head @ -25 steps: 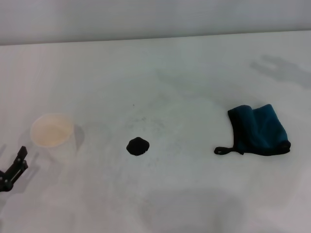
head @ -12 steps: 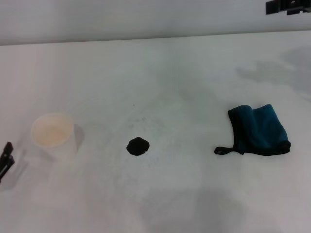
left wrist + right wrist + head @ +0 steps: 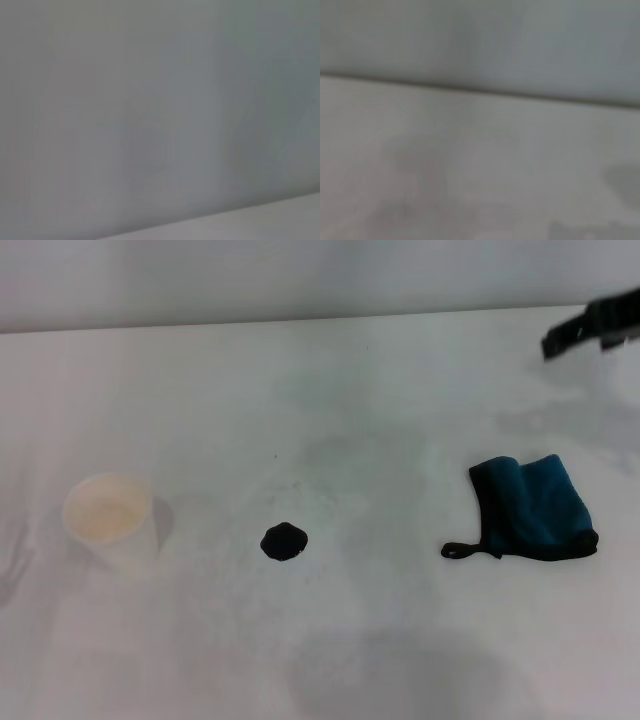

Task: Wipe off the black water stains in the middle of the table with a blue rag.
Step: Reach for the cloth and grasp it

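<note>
**Right tool hanging over the far right corner, rag lying untouched**

The right tool is hovering above the bench's far right corner; its fingers are apart. Nearer, toward the right edge, the blue rag is lying crumpled. The black water stain is sitting mid-bench, the white paper cup standing toward the left edge.

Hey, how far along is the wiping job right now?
Nothing is wiped yet: the black water stain sits intact mid-table. The blue rag lies crumpled and untouched off to the robot's right, apart from the blot. In hand: the right gripper hovers above and beyond the rag, holding nothing. Left to do: grasp the rag, carry it over, wipe.
</note>
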`<move>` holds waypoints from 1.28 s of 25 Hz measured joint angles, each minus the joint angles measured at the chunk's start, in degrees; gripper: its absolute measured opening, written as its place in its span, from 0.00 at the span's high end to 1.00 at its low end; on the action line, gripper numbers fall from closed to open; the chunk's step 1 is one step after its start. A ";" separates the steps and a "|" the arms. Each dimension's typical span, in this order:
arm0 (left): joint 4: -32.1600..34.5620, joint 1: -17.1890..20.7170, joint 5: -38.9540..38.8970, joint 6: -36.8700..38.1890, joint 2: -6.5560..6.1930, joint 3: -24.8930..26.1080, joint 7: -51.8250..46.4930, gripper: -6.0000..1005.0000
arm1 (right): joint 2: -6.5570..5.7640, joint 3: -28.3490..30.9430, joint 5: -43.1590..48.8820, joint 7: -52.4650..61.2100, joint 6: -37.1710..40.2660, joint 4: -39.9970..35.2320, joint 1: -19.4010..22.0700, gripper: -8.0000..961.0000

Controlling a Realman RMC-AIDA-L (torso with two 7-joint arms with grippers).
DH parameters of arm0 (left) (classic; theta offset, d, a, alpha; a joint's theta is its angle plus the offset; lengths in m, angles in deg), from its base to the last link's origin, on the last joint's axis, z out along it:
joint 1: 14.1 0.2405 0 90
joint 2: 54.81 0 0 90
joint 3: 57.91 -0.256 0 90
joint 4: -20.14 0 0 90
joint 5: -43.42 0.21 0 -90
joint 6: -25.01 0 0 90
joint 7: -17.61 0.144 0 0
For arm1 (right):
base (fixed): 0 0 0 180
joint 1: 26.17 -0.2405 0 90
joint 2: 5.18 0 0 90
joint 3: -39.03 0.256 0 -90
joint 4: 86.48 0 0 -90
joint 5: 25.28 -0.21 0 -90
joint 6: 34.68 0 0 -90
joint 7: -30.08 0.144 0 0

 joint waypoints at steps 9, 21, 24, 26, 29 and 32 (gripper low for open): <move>0.32 -1.11 -6.55 0.09 0.07 0.00 1.29 0.13 | 0.11 -16.03 -0.10 12.78 3.54 3.28 3.66 0.19; 0.37 -2.08 -7.01 -0.35 0.11 0.00 1.28 0.13 | 0.22 -33.16 4.28 23.61 4.65 11.06 -1.93 0.19; 0.45 -2.32 -7.04 -1.15 0.12 0.00 1.28 0.13 | 0.27 -34.21 5.43 23.79 5.58 15.71 -4.23 0.19; 0.52 -2.31 -7.05 -1.47 0.21 0.00 1.28 0.13 | 0.25 -34.41 5.52 23.75 6.34 18.35 -5.29 0.19; 0.64 -2.01 -7.06 -1.55 0.26 0.00 1.28 0.13 | 0.09 -34.41 5.64 23.51 8.07 22.31 -6.51 0.19; 0.70 -1.92 -7.07 -1.61 0.28 0.00 1.28 0.13 | 0.09 -34.32 5.89 22.98 9.97 26.19 -7.64 0.21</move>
